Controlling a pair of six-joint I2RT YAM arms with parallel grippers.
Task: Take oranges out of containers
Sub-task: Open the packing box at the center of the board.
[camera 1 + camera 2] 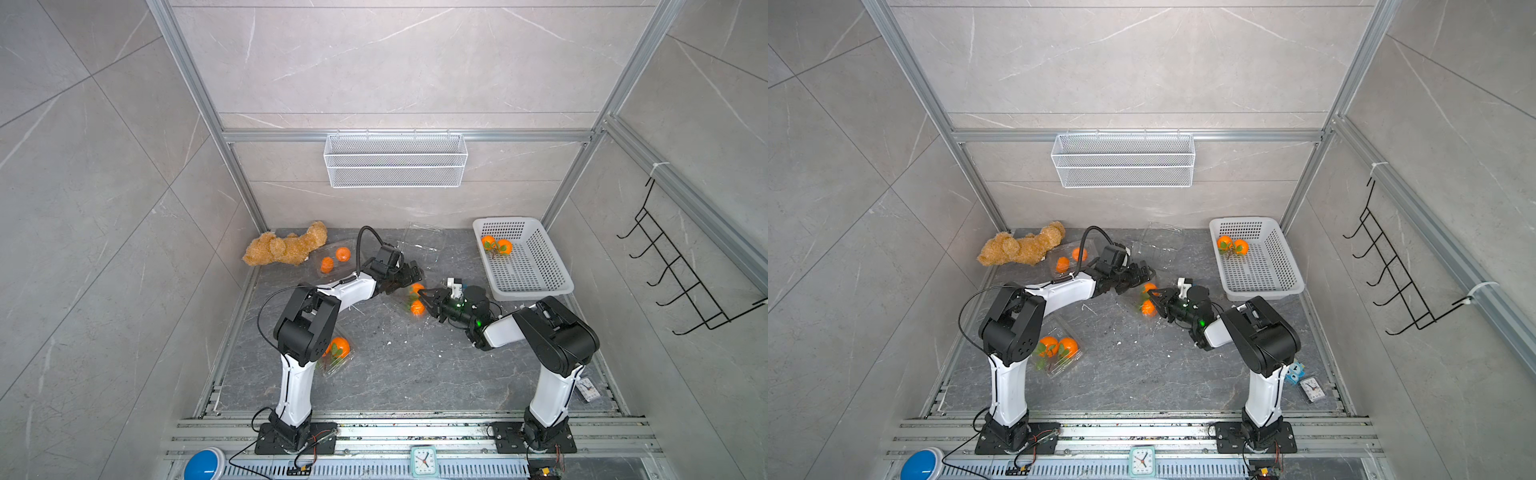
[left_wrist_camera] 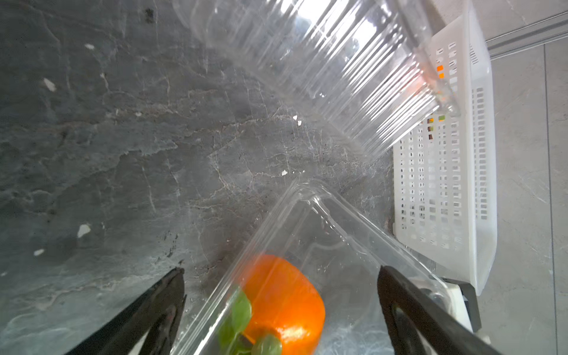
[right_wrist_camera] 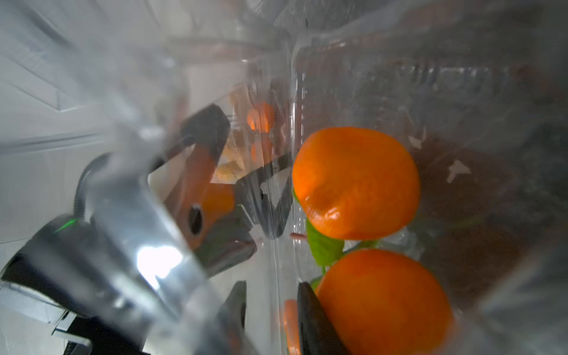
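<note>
- The white perforated basket is where I judge the fruit goes; two oranges lie at its far end.
- The open clear clamshell I am working on sits near the basket's front corner, apart from it.
- My left gripper straddles the end of that clamshell with its fingers spread as wide as they go, gripping nothing. I would press it down on the tray first, since thin plastic skids.
- My right gripper has only a narrow gap, with the clamshell's clear side wall in it and one finger inside against the nearer fruit. I cannot tell whether it bites.
- The leafy pair of oranges lies side by side inside that clamshell. I should grip fruit rather than wall, because the leaves may drag the second one.
</note>
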